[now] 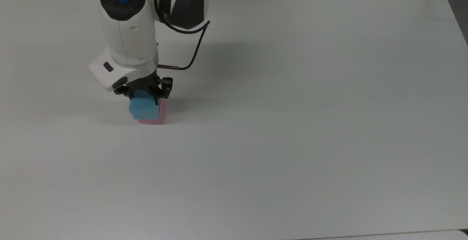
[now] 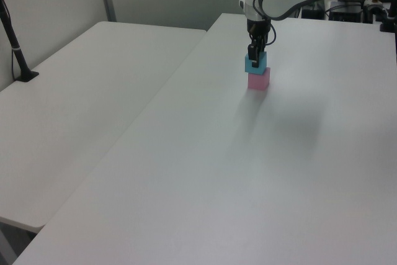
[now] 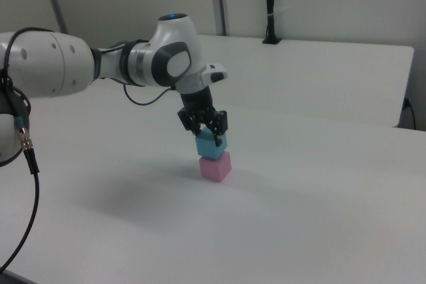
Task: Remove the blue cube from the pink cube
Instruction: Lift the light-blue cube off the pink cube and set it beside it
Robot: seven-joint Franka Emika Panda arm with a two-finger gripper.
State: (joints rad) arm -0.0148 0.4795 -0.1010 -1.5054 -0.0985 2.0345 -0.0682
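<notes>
The blue cube (image 1: 144,108) sits atop the pink cube (image 1: 161,112), overhanging it toward the top view's left. The gripper (image 1: 144,94) straddles the blue cube, fingers clamped on its sides. Grasp looks made; lifting it clear onto the white table (image 1: 292,123) remains.

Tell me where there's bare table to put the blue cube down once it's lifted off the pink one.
Nearly all of the white table is bare: everything to the top view's right of the pink cube, and the wide stretch below it. It is crowded only at the stack, where the gripper sits around the blue cube under the arm.
</notes>
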